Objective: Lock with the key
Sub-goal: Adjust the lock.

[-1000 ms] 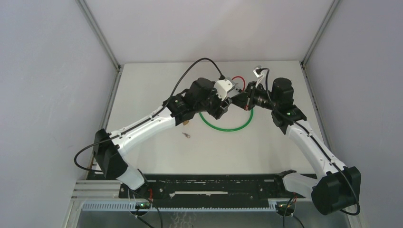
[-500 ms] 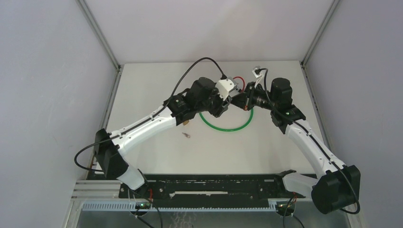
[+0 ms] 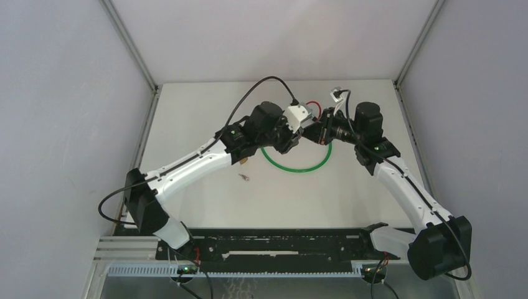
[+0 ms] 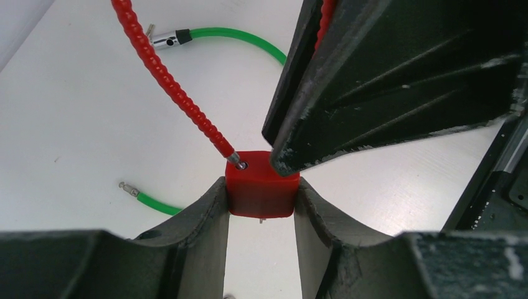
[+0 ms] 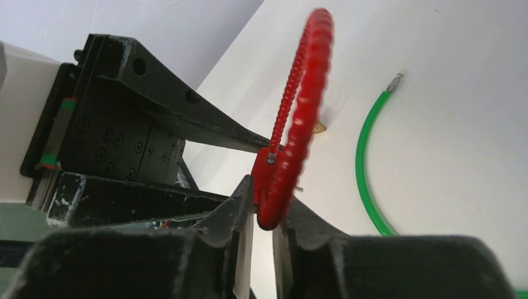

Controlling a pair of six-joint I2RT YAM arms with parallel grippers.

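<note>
A red lock body (image 4: pixel 260 190) with a red beaded cable (image 4: pixel 174 87) is held above the table between both arms. My left gripper (image 4: pixel 260 208) is shut on the lock body's two sides. My right gripper (image 5: pixel 264 215) is shut on the end of the red cable at the lock (image 5: pixel 273 187), with the cable loop (image 5: pixel 305 93) rising above it. In the top view the left gripper (image 3: pixel 297 137) and the right gripper (image 3: pixel 313 132) meet at mid-table. A small metal key (image 3: pixel 244 177) lies on the table left of them. A thin metal tip juts from the lock's underside.
A green cable lock (image 3: pixel 297 166) lies in a loop on the table under the grippers, with its loose ends in the left wrist view (image 4: pixel 149 200). A small brass piece (image 3: pixel 244 161) lies near the key. Grey walls stand close on both sides.
Both grippers, still holding the red lock body and its cable end, have shifted very slightly toward the back. Nothing else has moved.
</note>
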